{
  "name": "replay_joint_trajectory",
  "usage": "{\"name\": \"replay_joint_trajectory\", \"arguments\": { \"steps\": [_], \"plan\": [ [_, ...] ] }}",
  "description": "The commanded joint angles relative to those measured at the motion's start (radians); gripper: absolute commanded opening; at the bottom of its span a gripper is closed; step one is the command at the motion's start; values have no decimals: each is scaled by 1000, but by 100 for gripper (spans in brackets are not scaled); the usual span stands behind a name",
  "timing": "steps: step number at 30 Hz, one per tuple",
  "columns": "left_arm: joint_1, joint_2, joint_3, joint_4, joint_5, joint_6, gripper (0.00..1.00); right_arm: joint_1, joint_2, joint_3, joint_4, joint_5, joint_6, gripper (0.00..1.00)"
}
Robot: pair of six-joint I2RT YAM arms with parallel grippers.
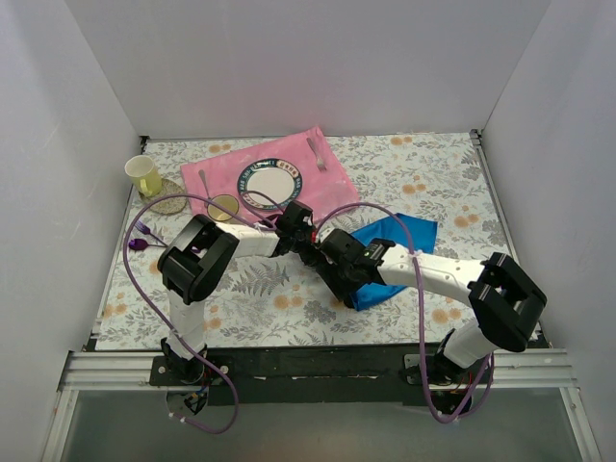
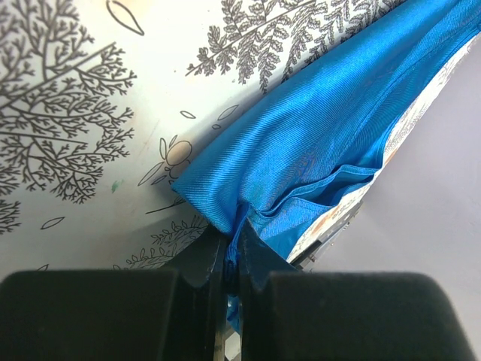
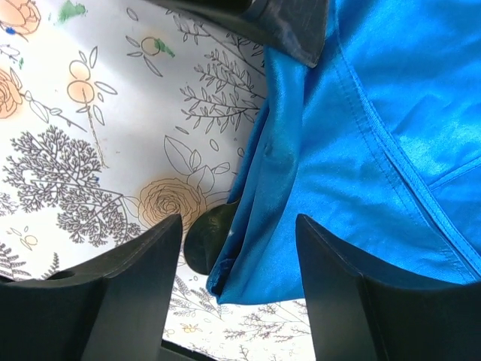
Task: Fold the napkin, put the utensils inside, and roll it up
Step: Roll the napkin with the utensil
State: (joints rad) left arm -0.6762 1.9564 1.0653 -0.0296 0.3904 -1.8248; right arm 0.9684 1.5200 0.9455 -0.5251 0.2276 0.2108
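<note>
White walls close in on 3 sides of a table covered in floral cloth (image 1: 433, 183), and we see both arms reaching inward to meet near its middle. The napkin (image 1: 399, 241) lies right of centre – rumpled, with part of it doubled over on itself – on the bare floral cloth and close to the pink placemat (image 1: 318, 188) at the back.

From the left wrist view we find the left gripper (image 2: 231, 244) with its 2 fingers pressed together on a bunched edge of the napkin (image 2: 316, 143), the fabric puckering where it enters the pinch. In the top view that gripper (image 1: 313, 248) sits just beside the right one (image 1: 339, 281).

The right gripper (image 3: 239, 233) stands with its fingers spread wide, 1 on either side of the napkin's hemmed edge (image 3: 361, 150), gripping nothing.

The spoon (image 1: 221, 207) lies at the placemat's near left corner, a round gold container beside it. A plate (image 1: 269, 180) and a silver fork (image 1: 317, 154) rest on the mat – a yellow cup (image 1: 144, 175) stands to the left, with a purple utensil (image 1: 140, 241) nearer the front.
</note>
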Motion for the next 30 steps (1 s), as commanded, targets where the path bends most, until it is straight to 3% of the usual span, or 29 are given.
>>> {"name": "replay_joint_trajectory", "arguments": {
  "steps": [1, 10, 13, 23, 27, 30],
  "plan": [
    [0, 16, 5, -58, -5, 22, 2, 15, -6, -14, -19, 13, 10, 71],
    [0, 13, 13, -66, -4, 32, 40, 27, 9, -47, -15, 9, 2, 72],
    [0, 15, 13, -66, -4, 38, 46, 30, 9, -59, -36, 47, 4, 72],
    [0, 24, 9, -61, 7, 39, 49, 26, -14, -79, -73, 154, 13, 67],
    [0, 18, 4, -52, 10, 41, 49, 20, 3, -70, -67, 157, 18, 48],
    [0, 10, 2, -56, 7, 50, 49, 19, 5, -65, -69, 173, 25, 43]
  ]
}}
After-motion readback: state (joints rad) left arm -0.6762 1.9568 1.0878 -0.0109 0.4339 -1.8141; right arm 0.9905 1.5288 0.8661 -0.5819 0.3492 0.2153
